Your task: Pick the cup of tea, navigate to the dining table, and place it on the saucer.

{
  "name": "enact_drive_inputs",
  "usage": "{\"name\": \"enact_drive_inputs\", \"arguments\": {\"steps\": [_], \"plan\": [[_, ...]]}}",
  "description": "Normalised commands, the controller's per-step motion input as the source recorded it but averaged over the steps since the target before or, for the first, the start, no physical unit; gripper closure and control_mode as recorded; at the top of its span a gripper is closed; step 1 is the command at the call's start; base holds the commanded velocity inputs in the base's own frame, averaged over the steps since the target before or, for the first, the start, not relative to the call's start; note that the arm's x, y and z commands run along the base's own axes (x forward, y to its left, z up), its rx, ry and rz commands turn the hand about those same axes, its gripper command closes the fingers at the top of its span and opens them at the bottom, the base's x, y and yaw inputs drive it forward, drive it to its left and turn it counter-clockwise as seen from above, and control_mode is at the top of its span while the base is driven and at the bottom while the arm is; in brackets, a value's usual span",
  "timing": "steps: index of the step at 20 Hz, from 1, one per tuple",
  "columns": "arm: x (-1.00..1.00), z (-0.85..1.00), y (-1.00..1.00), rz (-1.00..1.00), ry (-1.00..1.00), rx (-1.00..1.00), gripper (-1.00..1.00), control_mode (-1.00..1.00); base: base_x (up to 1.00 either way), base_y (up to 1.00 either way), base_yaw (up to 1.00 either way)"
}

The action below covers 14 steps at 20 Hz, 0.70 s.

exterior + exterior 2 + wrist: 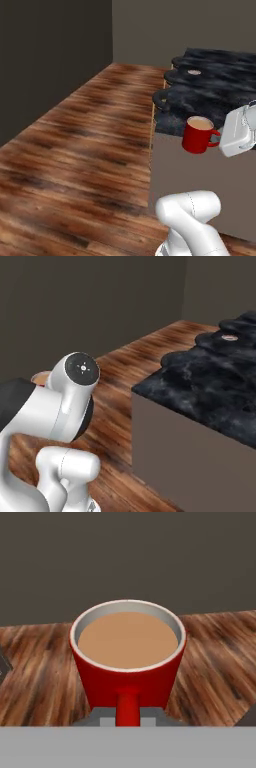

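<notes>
The gripper [219, 138] is closed on the handle of the cup of tea [197, 135], holding the red mug upright in the air, its light brown tea level below the rim. In the hand view the cup [127, 662] sits right ahead of the gripper, handle pointing back between the jaws, wooden floor [35, 677] beneath it. Beyond the cup lies the black marble desk [210, 95], where a small round thing, probably the saucer [194, 72], rests well apart from the cup.

No readable text, labels, numbers or signs anywhere.
</notes>
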Motion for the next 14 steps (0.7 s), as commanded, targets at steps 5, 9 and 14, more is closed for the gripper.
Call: {"name": "enact_drive_inputs", "arguments": {"steps": [5,9,14], "plan": [[0.0,0.0,0.0,0.0,0.0,0.0,1.0,1.0,0.8,0.2,-0.64],[0.0,0.0,0.0,0.0,0.0,0.0,1.0,1.0,0.96,0.69,-0.2],[0.0,0.0,0.0,0.0,0.0,0.0,1.0,1.0,0.83,1.0,-0.11]]}}
